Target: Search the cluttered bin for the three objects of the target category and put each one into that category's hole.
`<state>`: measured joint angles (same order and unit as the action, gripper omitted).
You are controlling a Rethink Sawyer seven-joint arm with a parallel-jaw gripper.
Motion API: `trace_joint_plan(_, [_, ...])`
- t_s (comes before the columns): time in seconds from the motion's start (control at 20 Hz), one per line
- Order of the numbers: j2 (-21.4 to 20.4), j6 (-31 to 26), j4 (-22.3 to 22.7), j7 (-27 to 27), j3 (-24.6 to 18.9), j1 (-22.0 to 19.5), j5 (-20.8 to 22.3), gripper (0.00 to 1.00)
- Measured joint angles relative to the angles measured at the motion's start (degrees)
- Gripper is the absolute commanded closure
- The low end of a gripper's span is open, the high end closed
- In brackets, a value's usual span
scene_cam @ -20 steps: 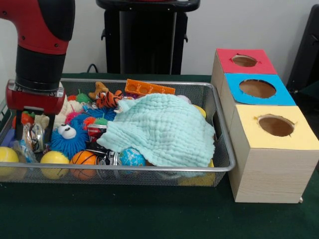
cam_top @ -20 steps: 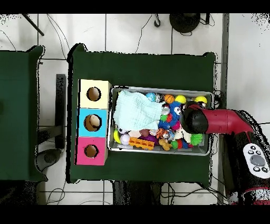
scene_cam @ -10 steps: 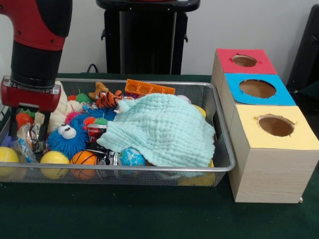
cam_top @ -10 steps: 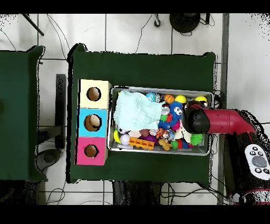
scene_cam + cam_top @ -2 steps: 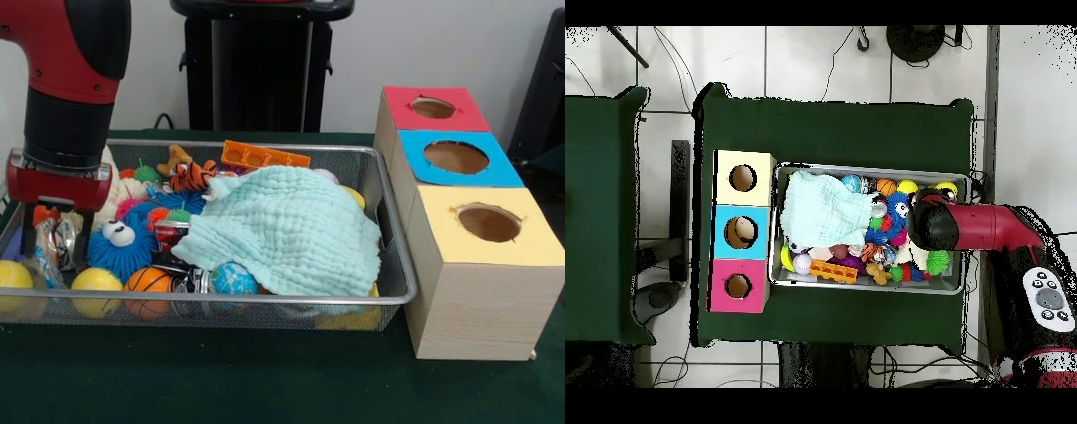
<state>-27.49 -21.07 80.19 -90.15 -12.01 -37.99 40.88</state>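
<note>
A wire mesh bin (image 5: 394,265) holds a heap of toys, half covered by a pale green cloth (image 5: 291,225). My gripper (image 5: 57,243) hangs at the bin's left end. It is open, with a shiny foil packet (image 5: 59,237) between its fingers. A blue fuzzy toy with eyes (image 5: 119,247) sits just right of it. Along the front rim lie two yellow balls (image 5: 95,283), a small basketball (image 5: 146,281) and a globe ball (image 5: 234,279). In the overhead view the red arm (image 5: 965,227) covers the gripper over the bin (image 5: 865,168).
Right of the bin stand three boxes with round holes: red (image 5: 433,108), blue (image 5: 456,157) and yellow (image 5: 488,223). A tiger toy (image 5: 190,175) and an orange block (image 5: 263,157) lie at the bin's back. A black stand rises behind the table.
The gripper shifted a little sideways over the last second, staying at the same height. The toys and cloth have not shifted.
</note>
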Motion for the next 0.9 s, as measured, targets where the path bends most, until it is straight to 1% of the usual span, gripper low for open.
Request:
trace_joint_plan(0.25, [1.4,1.7,-0.7,0.0,0.1,0.3,0.0,0.0])
trace_joint_plan(0.9, [1.8,3.3,-1.6,0.0,2.8,1.9,0.0,0.0])
